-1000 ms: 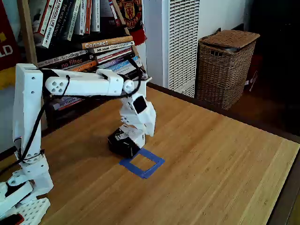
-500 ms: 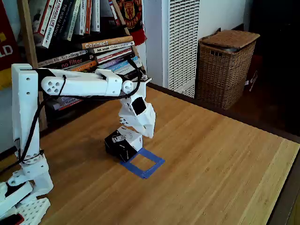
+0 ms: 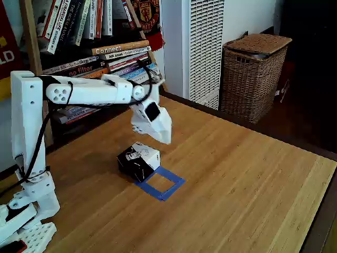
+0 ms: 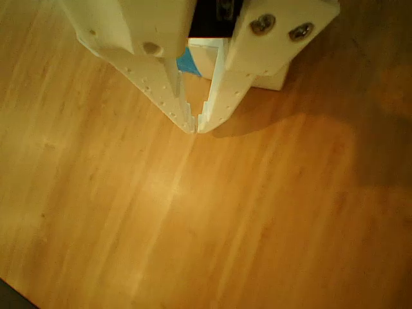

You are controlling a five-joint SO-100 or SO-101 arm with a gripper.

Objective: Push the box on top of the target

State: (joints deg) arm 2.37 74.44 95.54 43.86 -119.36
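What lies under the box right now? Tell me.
In the fixed view the box sits on the wooden table, its near corner covering the edge of the blue tape target. The surface beneath it is hidden.

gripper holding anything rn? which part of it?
Nothing held. The gripper is shut on empty air, low beside the box, which sits on the table at the target's edge.

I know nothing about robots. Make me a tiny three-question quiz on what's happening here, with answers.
1. True or false: the box sits fully inside the blue tape square.
2. The claw is: A) wide open, B) shut with nothing in it, C) gripping the box.
3. What stands on the floor past the table, at the right of the fixed view?

Key:
1. False: it sits at the square's edge, mostly outside.
2. B: fingertips meet, low beside the box.
3. A wicker basket.
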